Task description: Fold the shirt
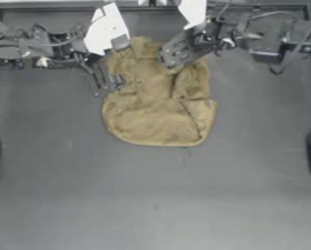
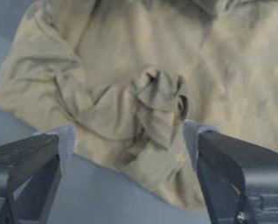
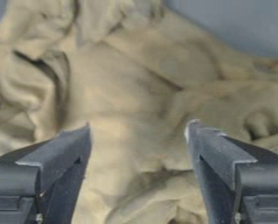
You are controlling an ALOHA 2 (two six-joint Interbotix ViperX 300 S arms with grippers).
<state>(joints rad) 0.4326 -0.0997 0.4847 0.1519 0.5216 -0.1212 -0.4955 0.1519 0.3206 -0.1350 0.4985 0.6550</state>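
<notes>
The tan shirt [image 1: 159, 105] lies crumpled in a rounded heap at the table's upper middle, with loose folds across it. My left gripper [image 1: 111, 82] hovers open at the heap's left edge. In the left wrist view its jaws [image 2: 126, 131] straddle a bunched, twisted fold of the shirt [image 2: 159, 103] near the cloth's border. My right gripper [image 1: 172, 54] stands open over the heap's far edge. The right wrist view shows its jaws [image 3: 137, 127] spread above wrinkled shirt [image 3: 135, 87] cloth, with nothing pinched between them.
The dark table [image 1: 151, 195] stretches bare below the heap. Both arms and their cables crowd the far edge, along with white pieces [image 1: 106, 29] near the back rail. Dark fixtures sit at the left and right table borders.
</notes>
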